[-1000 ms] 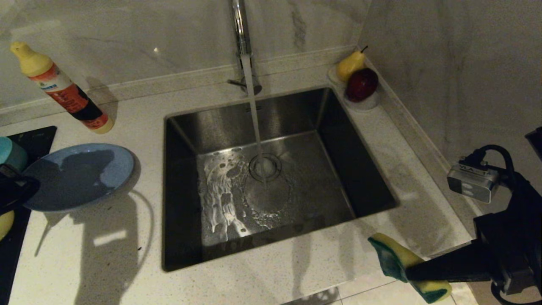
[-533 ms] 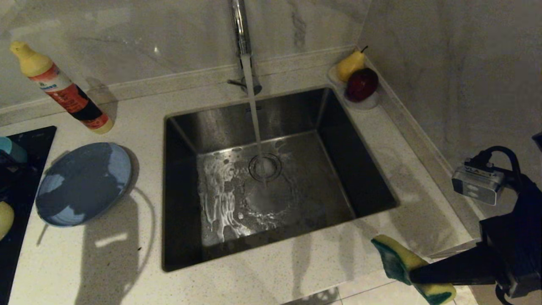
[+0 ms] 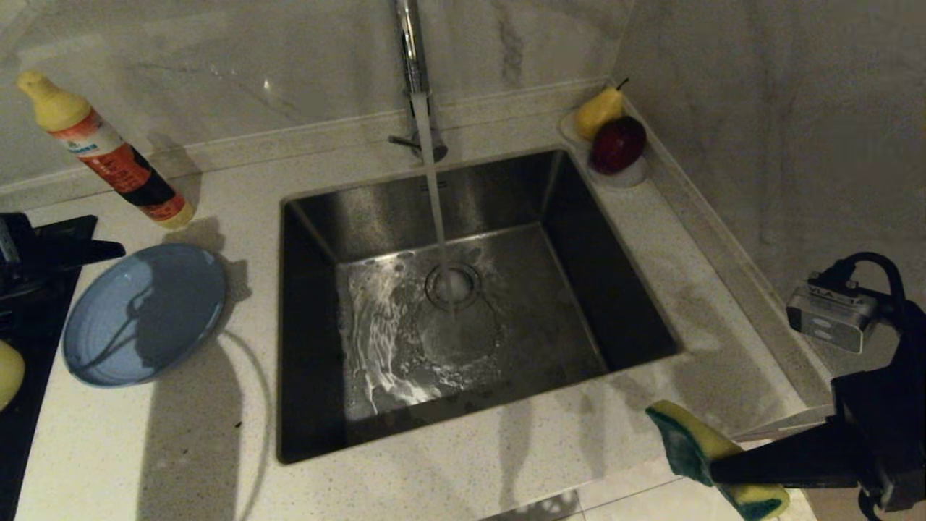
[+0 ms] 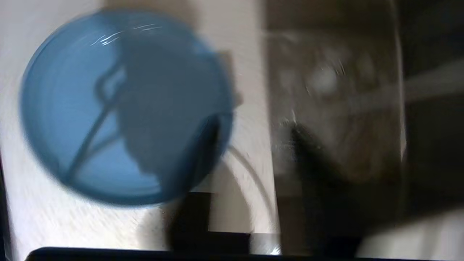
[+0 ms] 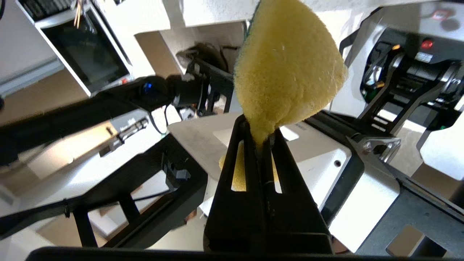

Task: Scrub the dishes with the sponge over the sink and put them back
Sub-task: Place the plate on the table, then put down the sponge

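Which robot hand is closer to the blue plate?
The left. The left gripper hangs just beside the blue plate, not touching it. The right gripper is far across the sink, clamping the sponge.

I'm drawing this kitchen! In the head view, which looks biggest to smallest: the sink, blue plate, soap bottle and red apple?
1. sink
2. blue plate
3. soap bottle, though it stands farther back than the plate
4. red apple, farthest back, so unsure

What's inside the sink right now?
Only running water and foam on the sink floor around the drain; no dishes. The near wall hides the front strip of the floor.
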